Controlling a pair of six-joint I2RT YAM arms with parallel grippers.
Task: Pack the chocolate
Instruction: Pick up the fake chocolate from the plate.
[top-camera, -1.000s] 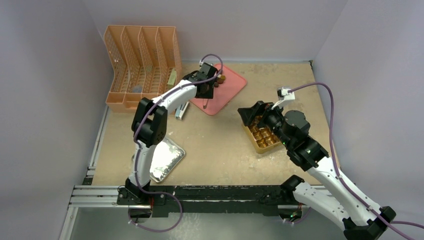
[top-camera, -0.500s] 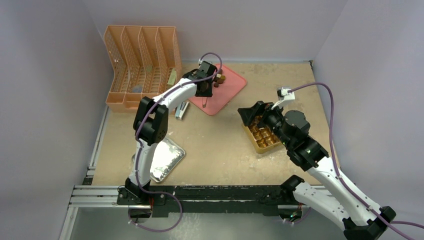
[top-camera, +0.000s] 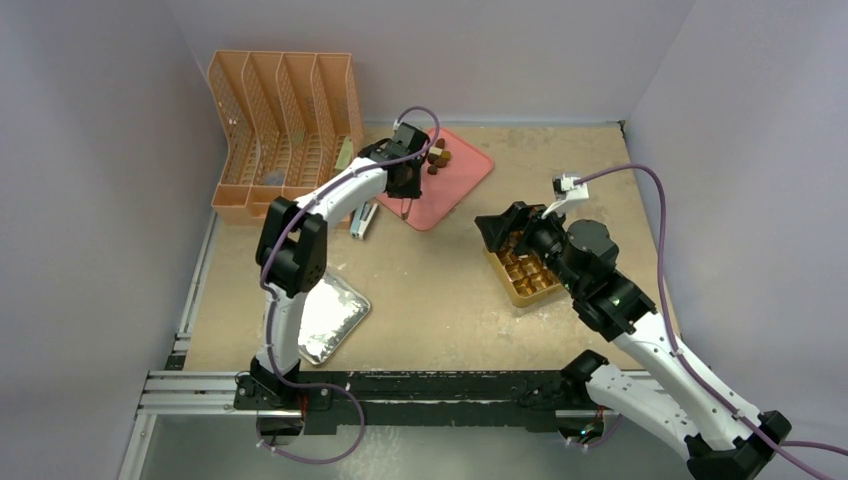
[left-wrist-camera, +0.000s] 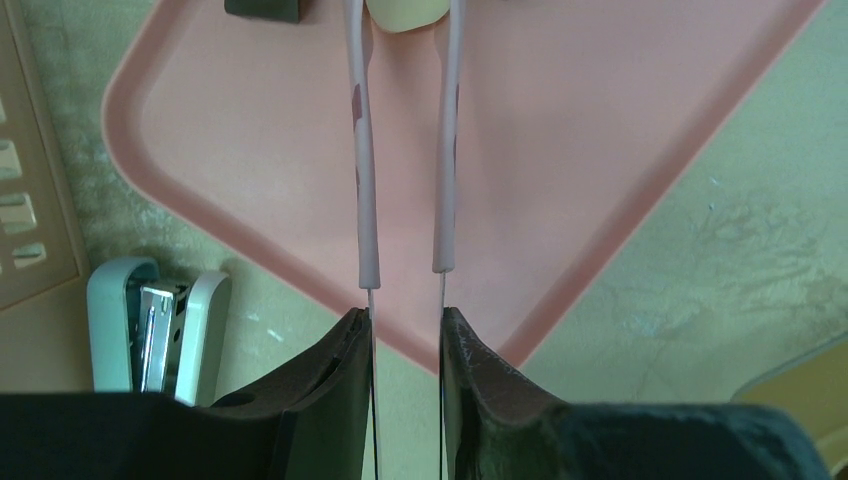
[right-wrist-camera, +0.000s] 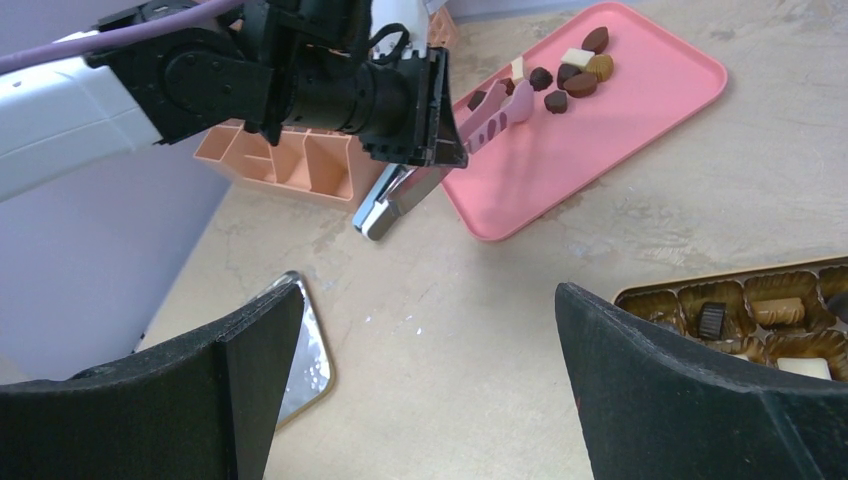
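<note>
Left gripper (left-wrist-camera: 403, 325) clamps pink tongs (left-wrist-camera: 362, 150) narrow, tips flanking cream chocolate (left-wrist-camera: 405, 12) on far tray (left-wrist-camera: 600, 120). Likely light, slick, dentable, so squeeze sides gently. Right gripper (right-wrist-camera: 428, 290) wide, empty.

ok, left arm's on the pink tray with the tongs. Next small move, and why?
Probably squeeze the tongs a touch tighter, then lift straight up. In the left wrist view the left gripper holds the tongs, and a cream chocolate sits between their arms on the pink tray. Whether they pinch it firmly enough is unclear.
</note>
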